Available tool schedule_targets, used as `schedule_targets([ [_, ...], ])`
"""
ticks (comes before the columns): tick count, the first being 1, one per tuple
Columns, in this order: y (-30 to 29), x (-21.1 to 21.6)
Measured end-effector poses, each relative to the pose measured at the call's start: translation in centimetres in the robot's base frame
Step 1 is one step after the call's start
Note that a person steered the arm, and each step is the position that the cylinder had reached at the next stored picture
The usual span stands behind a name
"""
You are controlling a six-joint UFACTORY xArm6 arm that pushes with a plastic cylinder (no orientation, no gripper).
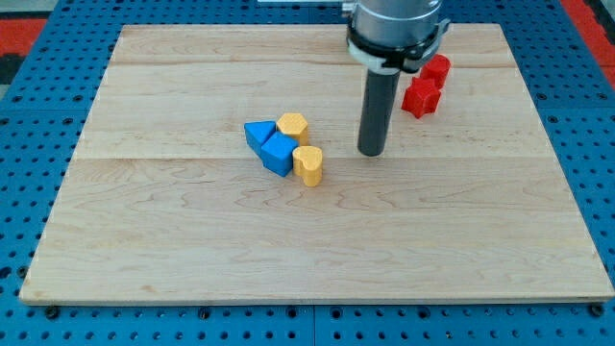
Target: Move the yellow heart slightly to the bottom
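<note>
- The pale wooden board, built of long planks, fills most of the view and rests on a blue perforated table that shows around its edges.
- The grey and silver arm housing drops in from twelve o'clock, carrying the straight dark rod down to the board.
- There are no fingers on this arm to spread or pinch; it ends in my tip, which stands on bare wood just above the board's centre and touches no block.
- Two red blocks sit at about one o'clock from the tip: a red star-like block near the rod, and a red block just beyond it, partly hidden by the housing so its shape cannot be told.
- A blue block with slanted faces lies at nine o'clock from the tip, touching a blue triangular block on its far side.
- A yellow hexagonal block sits against the top of the blue pair, at about ten o'clock from the tip.
- The yellow heart-shaped block lies at roughly eight o'clock from the tip, near it but apart, pressed against the right side of the slanted blue block, close to the board's middle.
</note>
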State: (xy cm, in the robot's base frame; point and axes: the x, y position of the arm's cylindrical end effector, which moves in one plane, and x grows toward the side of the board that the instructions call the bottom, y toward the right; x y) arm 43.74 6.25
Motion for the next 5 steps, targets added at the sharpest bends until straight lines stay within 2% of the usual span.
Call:
schedule_targets([
  [3, -10.0, 2.2],
  [4, -11.0, 5.2],
  [5, -12.3, 5.3],
])
